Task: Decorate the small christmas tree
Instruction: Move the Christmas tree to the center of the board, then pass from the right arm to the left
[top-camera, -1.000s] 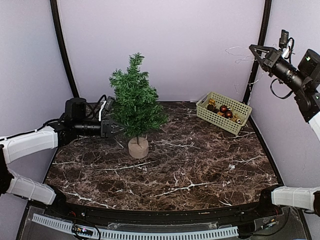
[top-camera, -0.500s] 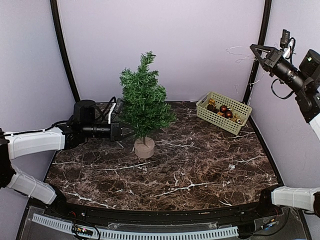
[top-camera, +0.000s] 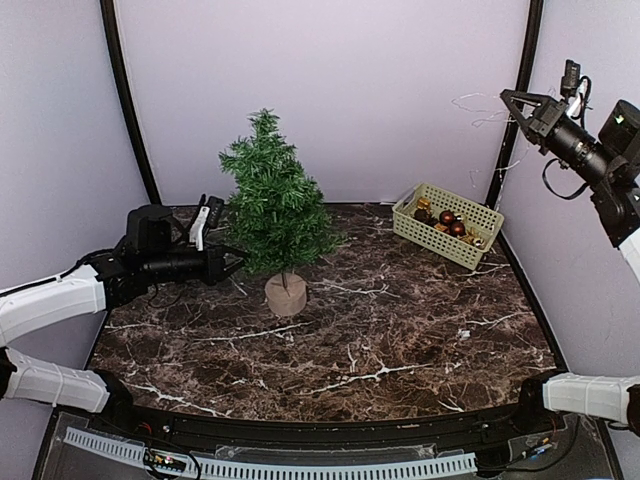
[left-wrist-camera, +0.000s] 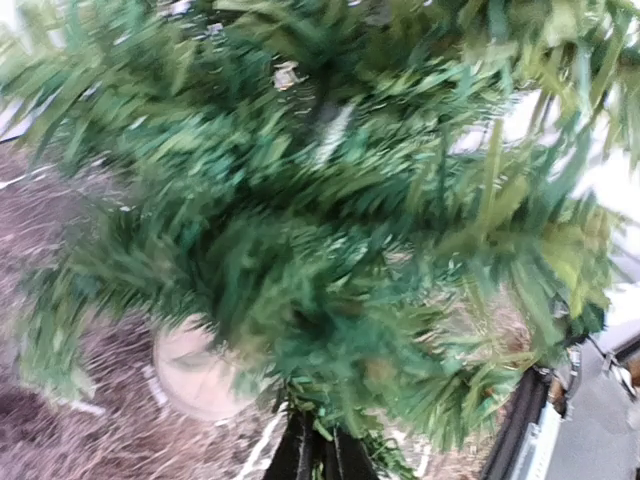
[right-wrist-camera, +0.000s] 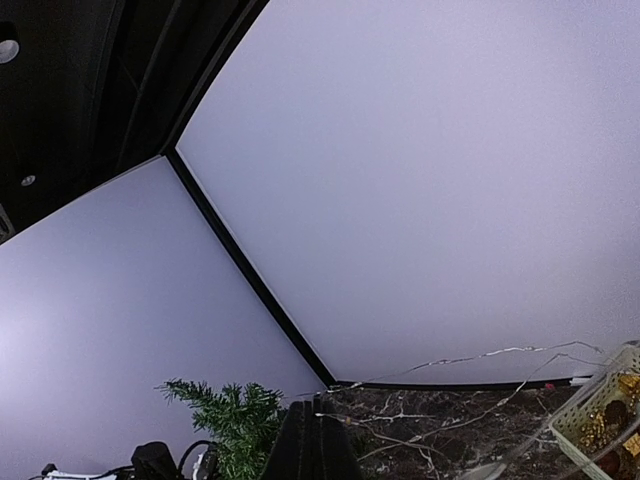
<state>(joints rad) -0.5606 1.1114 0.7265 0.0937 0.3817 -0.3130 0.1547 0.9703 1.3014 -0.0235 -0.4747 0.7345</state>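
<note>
Left arm is reaching in low from the left. The left end effector (top-camera: 232, 263) is sitting in the bottom branches of the small christmas tree (top-camera: 273, 200), well above the worktop (top-camera: 400, 345). In the left wrist view its two dark fingers (left-wrist-camera: 300, 455) are showing close together at the frame bottom with needles bunched at the tips. That is reading as just starting to open among the branches, though motion blur is hiding the contact itself.

Tree is standing roughly upright at left-centre of the worktop, toward the back, with its pale stump base (top-camera: 285, 295) resting on the marble. The base is also showing under the foliage in the left wrist view, blurred.

Right arm is hanging high on the right side, well apart from the tree. The right end effector (top-camera: 510, 97) is pointing left, with its fingers pressed fully together. In the right wrist view a thin pale strand (right-wrist-camera: 500, 351) is running out from the fingertips toward the right, so it is gripping that strand. The top view is showing the same wispy strand just left of the tips.

A pale green slotted basket (top-camera: 432, 243) is sitting at the back right of the worktop, well apart from the tree. Dark red and gold ornaments (top-camera: 447, 218) are lying inside it. One basket corner is peeking into the right wrist view at lower right.
</note>
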